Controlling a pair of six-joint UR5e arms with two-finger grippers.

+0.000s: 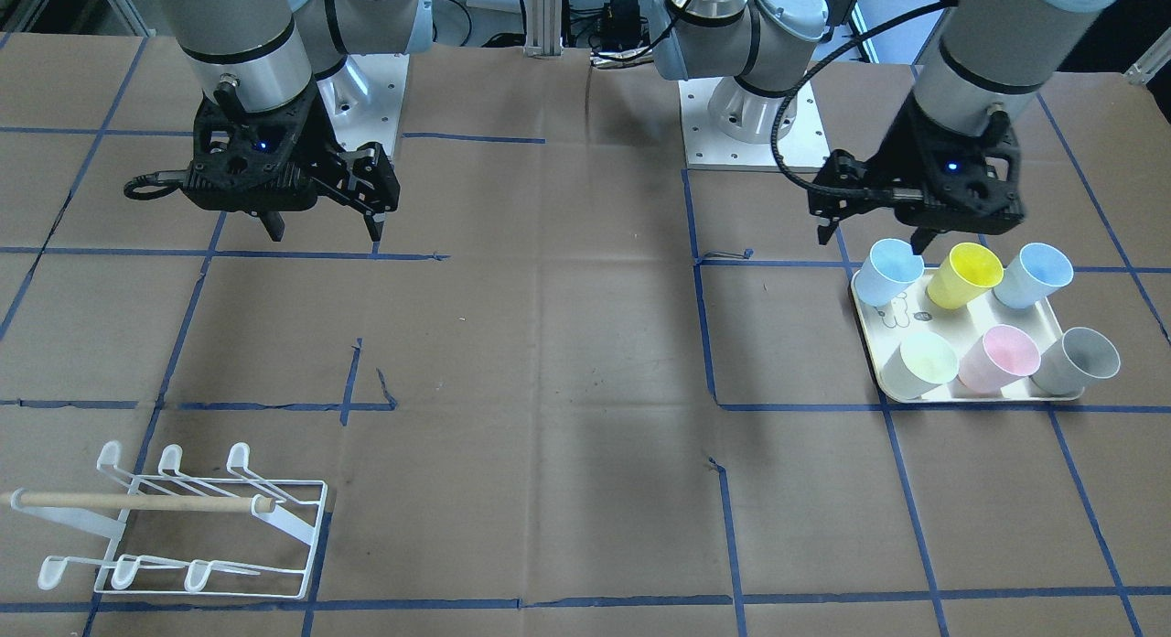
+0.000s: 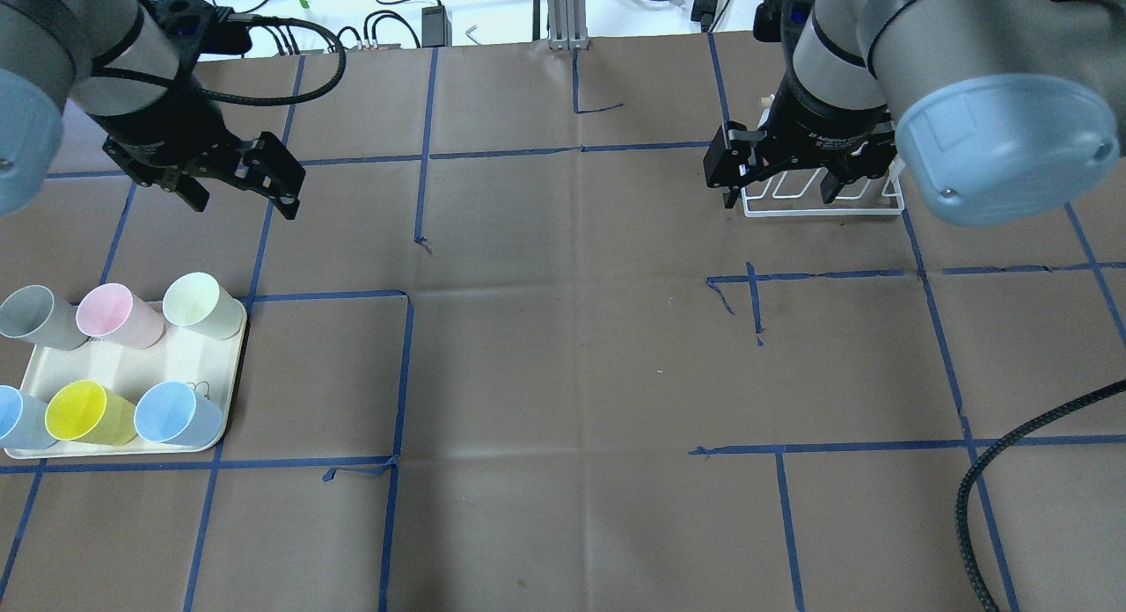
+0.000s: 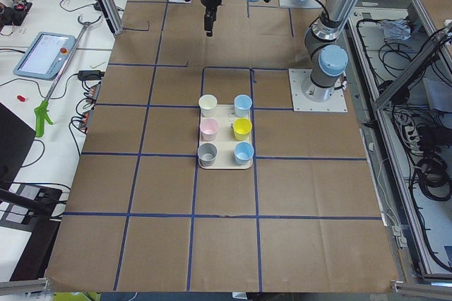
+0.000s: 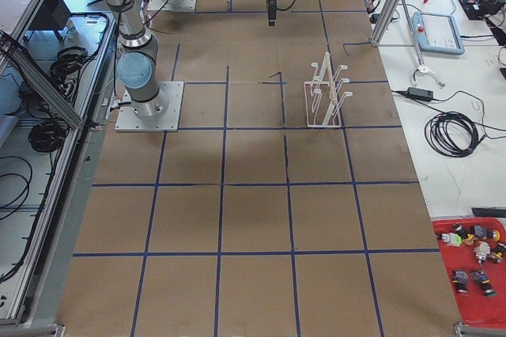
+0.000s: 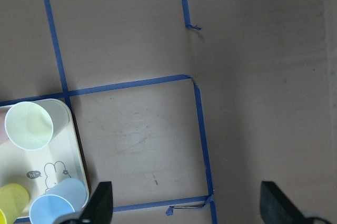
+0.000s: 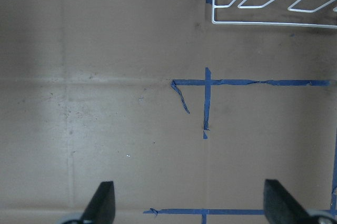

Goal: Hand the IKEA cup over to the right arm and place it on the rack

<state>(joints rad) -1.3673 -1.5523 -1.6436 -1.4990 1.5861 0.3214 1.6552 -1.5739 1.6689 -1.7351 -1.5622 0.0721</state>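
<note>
Front view, nearest: rack [image 1: 137,502] on the table [image 1: 549,344], at the robot's right. Farther back on the other side, the tray [image 1: 970,397] carries all six cups [image 1: 997,358], upright. Farthest: left fingers [image 2: 286,190] spread wide, empty, hovering beside the tray. Right fingers [image 1: 373,211] also wide apart, empty, above bare table.

Bright, even overhead light; soft, broad shadows lie across the brown surface [image 1: 585,362]. Wrist views are dimmer, with the left pincer [image 5: 185,203] tips slightly blurred
</note>
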